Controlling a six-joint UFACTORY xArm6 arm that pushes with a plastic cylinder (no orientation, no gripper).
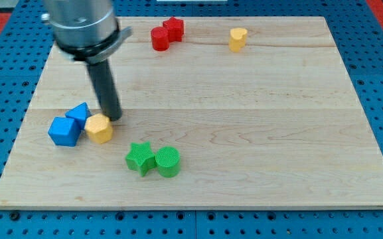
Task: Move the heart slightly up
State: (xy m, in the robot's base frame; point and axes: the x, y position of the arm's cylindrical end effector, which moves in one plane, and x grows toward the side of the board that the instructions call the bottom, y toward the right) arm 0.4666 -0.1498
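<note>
A yellow heart block (237, 38) stands near the view's top, right of centre, on the wooden board (257, 126). My tip (113, 119) is far from it, at the view's left. The tip rests at the upper right edge of a yellow hexagon-like block (99, 128) and looks to be touching it. The dark rod rises from the tip to the arm's grey body at the view's top left.
A blue cube (64, 131) and a blue triangular block (79, 113) sit just left of the yellow hexagon-like block. A green star (139, 158) and a green cylinder (168, 161) stand below centre. Two red blocks (159, 38) (174, 28) sit left of the heart.
</note>
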